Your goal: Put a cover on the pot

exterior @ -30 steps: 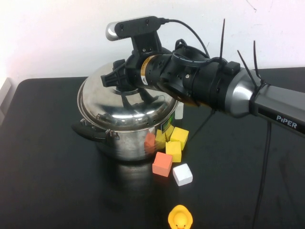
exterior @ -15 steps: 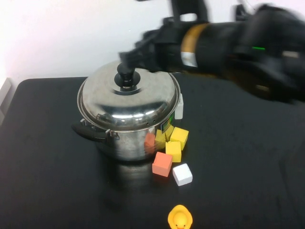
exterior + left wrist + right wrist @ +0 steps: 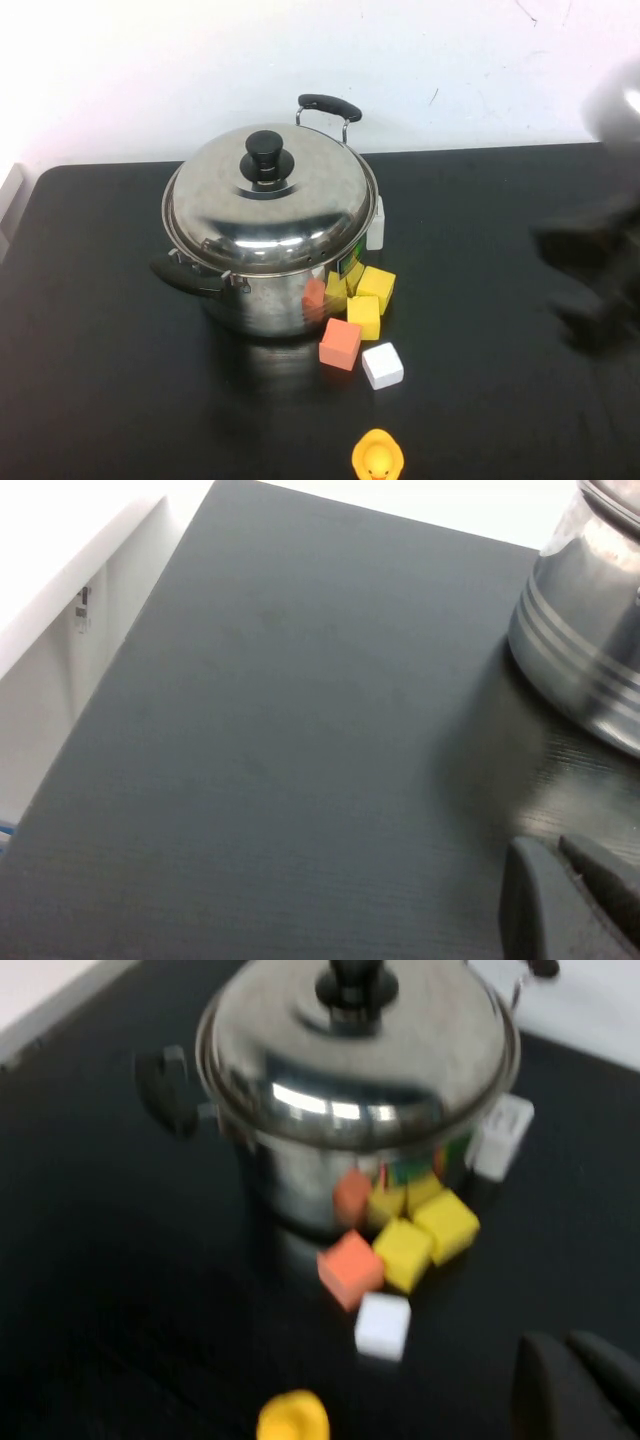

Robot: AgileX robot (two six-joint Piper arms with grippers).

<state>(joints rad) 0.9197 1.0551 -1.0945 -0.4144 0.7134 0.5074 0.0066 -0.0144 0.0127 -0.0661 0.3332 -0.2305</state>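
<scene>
The large shiny steel pot [image 3: 275, 290] on the black worktop [image 3: 100, 380] already wears its domed lid [image 3: 270, 205], so covering looks done; the right pincer [image 3: 590, 290] blurs well right of the pot, the left pincer [image 3: 575, 900] sits low beside it, their openings impossible to tell.

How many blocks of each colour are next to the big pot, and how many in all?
Yellow blocks: 2
Orange block: 1
White block: 1
Total: 4, beside the covered pot.
The right gripper is a blur at the table's right side; the left gripper sits over bare table left of the pot.
</scene>
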